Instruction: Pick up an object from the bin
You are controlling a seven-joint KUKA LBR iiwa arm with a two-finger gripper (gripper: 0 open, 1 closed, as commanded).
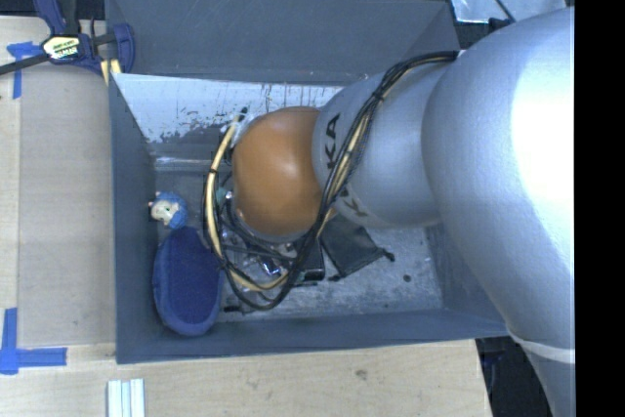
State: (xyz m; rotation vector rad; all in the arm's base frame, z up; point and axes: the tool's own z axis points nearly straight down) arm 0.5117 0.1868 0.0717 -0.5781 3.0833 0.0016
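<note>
Reaching low into the grey metal bin (137, 210), the arm's round orange cover (278, 171) sits beside a dark blue oval cloth pad (186, 283) on the left. Nobody can tell if the gripper (256, 261) is spread or pinching. It looks like grabbing time; next, a gentle lift.

Bin (130, 210), left side: blue oval pad (186, 286) and small figure (168, 208) crowd the floor. Centre: arm's orange cover (278, 171) and cables (209, 210). Right: black sheet (352, 249); bare floor beyond it toward the corner.

Toy (168, 209) just behind pad (186, 286)
</note>
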